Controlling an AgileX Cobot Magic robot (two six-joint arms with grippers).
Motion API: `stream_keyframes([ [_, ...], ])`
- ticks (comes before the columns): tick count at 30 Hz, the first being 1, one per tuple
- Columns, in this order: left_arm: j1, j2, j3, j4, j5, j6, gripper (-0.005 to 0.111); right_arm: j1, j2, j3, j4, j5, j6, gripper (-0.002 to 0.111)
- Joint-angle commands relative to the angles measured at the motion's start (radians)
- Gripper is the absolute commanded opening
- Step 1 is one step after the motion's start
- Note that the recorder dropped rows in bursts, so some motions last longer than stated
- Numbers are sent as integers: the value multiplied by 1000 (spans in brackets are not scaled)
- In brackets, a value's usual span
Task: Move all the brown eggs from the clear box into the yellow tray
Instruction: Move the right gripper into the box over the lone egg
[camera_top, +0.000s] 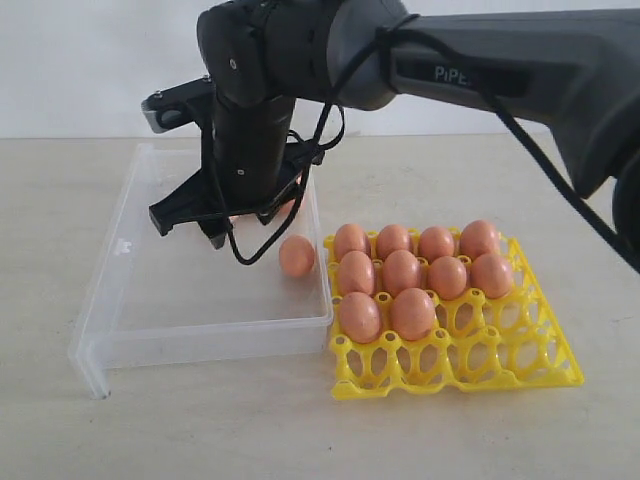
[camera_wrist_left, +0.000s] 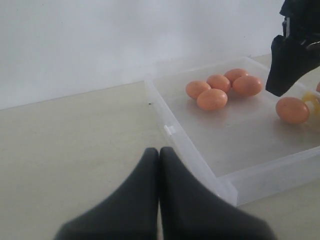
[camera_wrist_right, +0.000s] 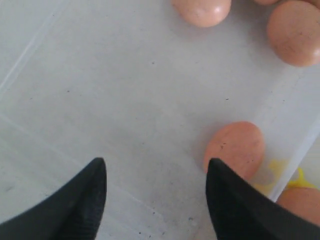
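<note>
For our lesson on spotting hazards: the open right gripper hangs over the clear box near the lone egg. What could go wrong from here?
1. The lone egg lies close to the clear box wall, so a finger of the right gripper may hit the wall or send the egg rolling.
2. The free cups of the yellow tray adjoin seated eggs; lowering one there could knock them.

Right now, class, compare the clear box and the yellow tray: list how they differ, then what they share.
The clear box is see-through with a flat floor; the yellow tray is an opaque lattice of cups. The clear box holds a few brown eggs lying loose; the yellow tray seats ten in cups. The clear box looks larger than the yellow tray. Both rest on the table and hold brown eggs.
</note>
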Motion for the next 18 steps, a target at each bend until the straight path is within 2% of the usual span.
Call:
stream_keyframes([
  [1, -5, -2, 3, -7, -8, -9, -4, -6, 25, -13, -75, 10, 75, 59],
  [6, -5, -2, 3, -7, -8, -9, -4, -33, 81, -13, -104, 35, 188, 59],
  [14, -5, -2, 3, -7, -10, -9, -4, -72, 129, -13, -104, 30, 209, 59],
  [18, -5, -2, 3, -7, -10, -9, -4, -85, 158, -13, -106, -59, 221, 59],
])
